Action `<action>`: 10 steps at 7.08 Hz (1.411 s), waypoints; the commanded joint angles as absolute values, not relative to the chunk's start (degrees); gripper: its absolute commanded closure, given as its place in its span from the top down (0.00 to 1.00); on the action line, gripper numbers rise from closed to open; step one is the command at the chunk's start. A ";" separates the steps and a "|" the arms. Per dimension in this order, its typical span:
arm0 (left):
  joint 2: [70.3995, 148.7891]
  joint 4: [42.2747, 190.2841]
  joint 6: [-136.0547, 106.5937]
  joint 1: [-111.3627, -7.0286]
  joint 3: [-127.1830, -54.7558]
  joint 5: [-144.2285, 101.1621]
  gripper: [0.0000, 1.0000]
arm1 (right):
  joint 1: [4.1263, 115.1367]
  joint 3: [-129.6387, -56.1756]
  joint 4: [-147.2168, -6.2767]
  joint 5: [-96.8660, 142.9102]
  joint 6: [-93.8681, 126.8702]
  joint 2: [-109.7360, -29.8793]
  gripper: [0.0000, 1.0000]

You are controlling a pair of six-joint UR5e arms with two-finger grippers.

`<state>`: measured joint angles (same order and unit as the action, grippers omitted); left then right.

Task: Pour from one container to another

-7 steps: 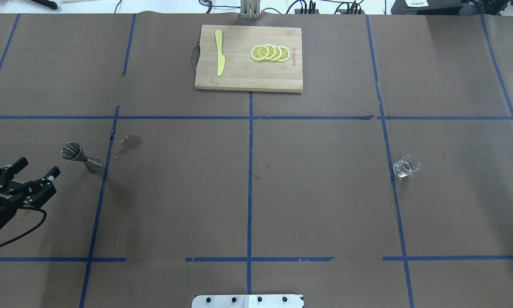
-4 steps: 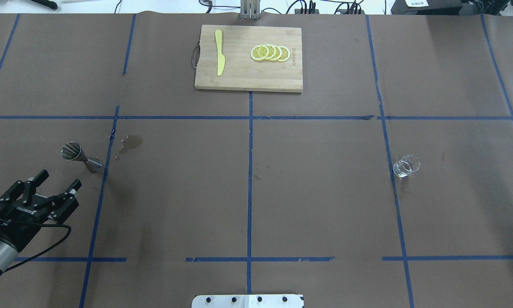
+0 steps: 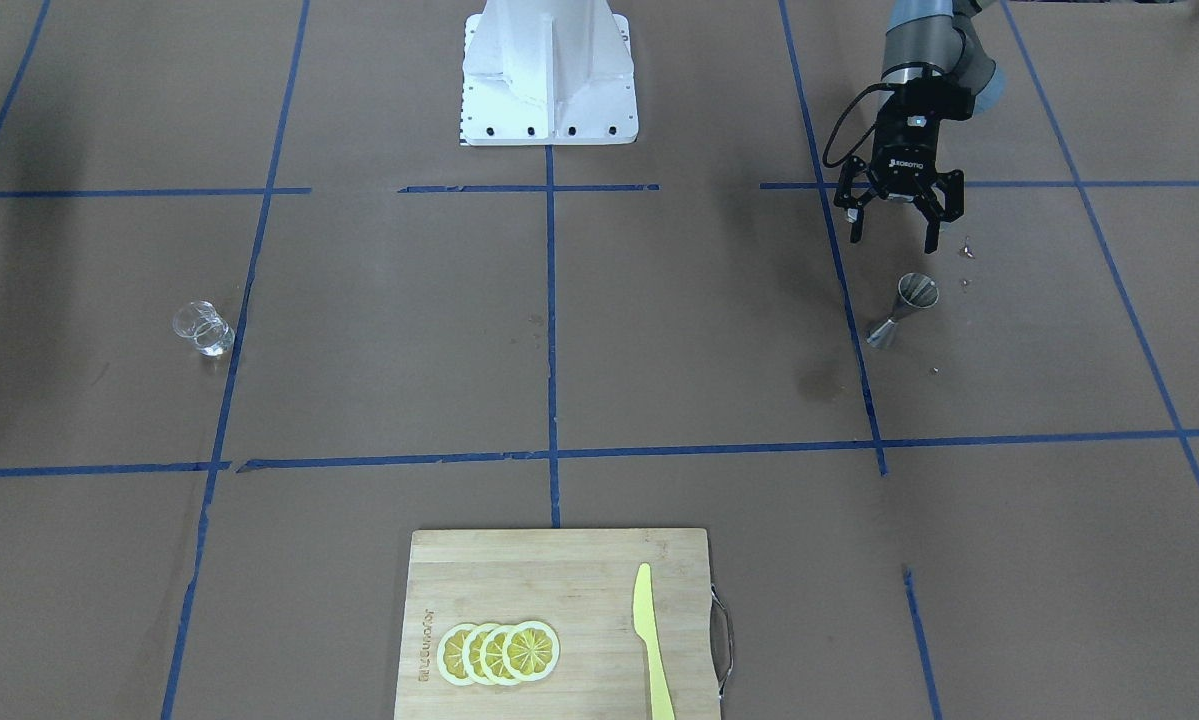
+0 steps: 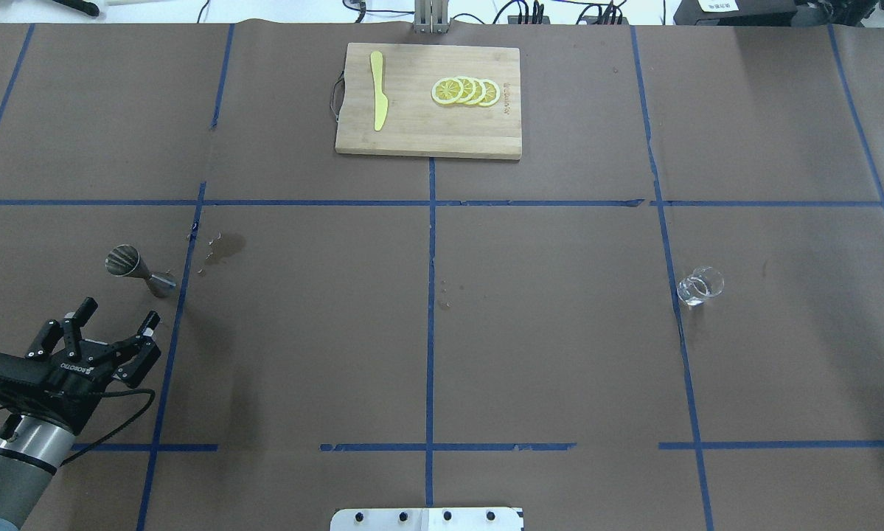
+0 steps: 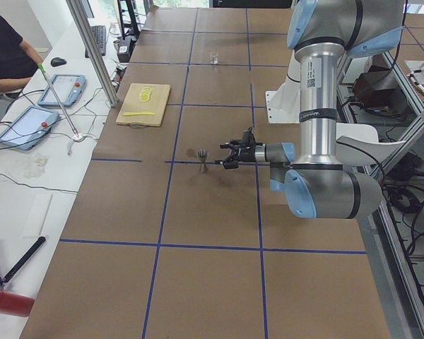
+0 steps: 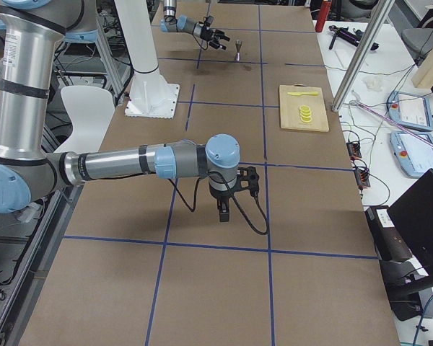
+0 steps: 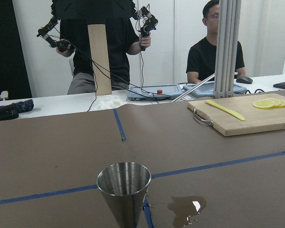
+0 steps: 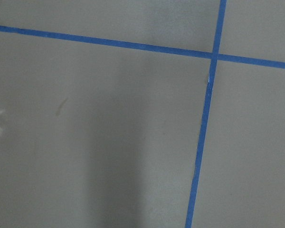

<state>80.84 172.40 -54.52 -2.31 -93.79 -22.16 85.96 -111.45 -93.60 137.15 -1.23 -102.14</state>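
Note:
The steel jigger [image 4: 136, 269] stands upright on the left part of the table, also seen in the front view [image 3: 904, 308] and close up in the left wrist view [image 7: 123, 190]. My left gripper [image 4: 119, 313] hangs open a short way on the robot's side of it, fingers pointing at it and nothing between them [image 3: 891, 240]. The clear glass cup [image 4: 700, 286] stands alone on the right part [image 3: 202, 328]. My right gripper [image 6: 225, 213] shows only in the right side view, high over bare table, and it is open.
A wooden cutting board [image 4: 412, 133] with lemon slices [image 4: 465, 91] and a yellow knife [image 4: 377, 90] lies at the far middle. A wet stain [image 4: 224, 247] marks the paper beside the jigger. People [image 7: 213, 47] are behind the far edge. The robot base [image 3: 549, 70] is at the near middle.
My left gripper has moved right and back toward the robot's side, turning to face the jigger, and stays open. The jigger and the glass cup have not moved.

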 commanded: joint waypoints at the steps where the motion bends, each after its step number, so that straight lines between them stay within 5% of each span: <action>1: 82.52 172.27 -57.65 -2.46 -90.98 -21.88 0.99 | 85.96 -111.45 -93.60 137.11 -1.23 -102.13 1.00; 10: 88.86 170.86 -57.74 -10.18 -83.77 -25.21 0.99 | 85.96 -111.71 -93.60 137.11 -1.32 -102.13 1.00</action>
